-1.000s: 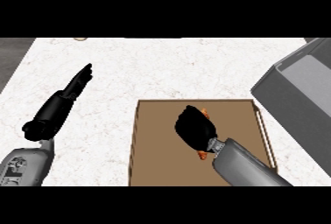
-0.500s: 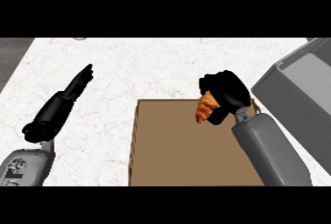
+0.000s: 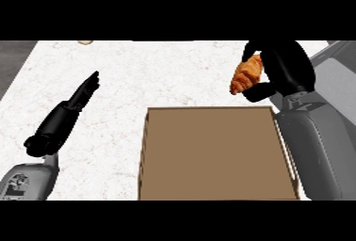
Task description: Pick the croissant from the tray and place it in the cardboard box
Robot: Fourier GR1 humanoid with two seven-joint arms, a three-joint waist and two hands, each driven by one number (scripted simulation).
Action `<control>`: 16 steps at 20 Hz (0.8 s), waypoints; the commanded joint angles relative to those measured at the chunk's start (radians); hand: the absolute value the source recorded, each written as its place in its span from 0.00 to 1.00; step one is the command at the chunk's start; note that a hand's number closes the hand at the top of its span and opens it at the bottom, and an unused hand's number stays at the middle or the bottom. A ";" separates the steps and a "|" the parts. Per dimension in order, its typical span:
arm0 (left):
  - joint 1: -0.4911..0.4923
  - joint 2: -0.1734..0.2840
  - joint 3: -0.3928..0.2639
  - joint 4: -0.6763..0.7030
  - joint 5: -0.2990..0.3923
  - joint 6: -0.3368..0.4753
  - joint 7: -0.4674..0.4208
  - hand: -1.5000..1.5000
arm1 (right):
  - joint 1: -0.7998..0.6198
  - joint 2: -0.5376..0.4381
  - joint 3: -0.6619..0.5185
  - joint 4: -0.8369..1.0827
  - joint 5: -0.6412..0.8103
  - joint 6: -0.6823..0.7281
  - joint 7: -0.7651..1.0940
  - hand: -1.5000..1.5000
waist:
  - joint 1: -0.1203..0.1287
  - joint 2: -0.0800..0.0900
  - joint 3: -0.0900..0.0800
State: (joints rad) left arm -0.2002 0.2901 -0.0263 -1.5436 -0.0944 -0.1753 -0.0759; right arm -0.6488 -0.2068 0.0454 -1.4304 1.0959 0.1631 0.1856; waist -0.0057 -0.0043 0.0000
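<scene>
Two black hands are showing over the white counter. Reaching in from the lower right, the right hand is curling its fingers and thumb round the croissant, which is hanging clear of the brown tray, up past the tray's far right corner and above the bare counter top. The croissant's golden side is facing left, with the thumb showing just under it. Right of the hand, a grey slab is running along the counter's right edge; whether this is the cardboard box I cannot tell. Over near the counter's left edge, the left hand is resting with its fingers straight and together, pointing toward the far edge and holding nothing. One small pale thing is sitting at the counter's far edge, too small to name.
</scene>
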 commanded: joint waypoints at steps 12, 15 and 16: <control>-0.009 -0.020 0.003 -0.032 -0.002 -0.019 0.048 0.50 | -0.104 -0.220 -0.424 0.157 -0.124 -0.108 0.108 1.00 | 0.010 0.005 0.000; -0.028 -0.025 0.001 0.032 -0.026 -0.019 -0.007 0.50 | -0.139 -0.312 -0.408 0.265 -0.087 -0.083 0.067 1.00 | 0.009 0.007 0.000; -0.010 -0.010 0.020 0.010 0.006 -0.041 -0.007 0.50 | -0.129 -0.362 -0.443 0.368 -0.092 -0.110 -0.004 1.00 | 0.018 0.010 0.000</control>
State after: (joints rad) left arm -0.2212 0.2784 -0.0166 -1.5464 -0.0992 -0.1995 -0.0627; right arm -0.7761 -0.4688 -0.3626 -1.1916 0.9951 0.0565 0.2458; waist 0.0080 0.0033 0.0001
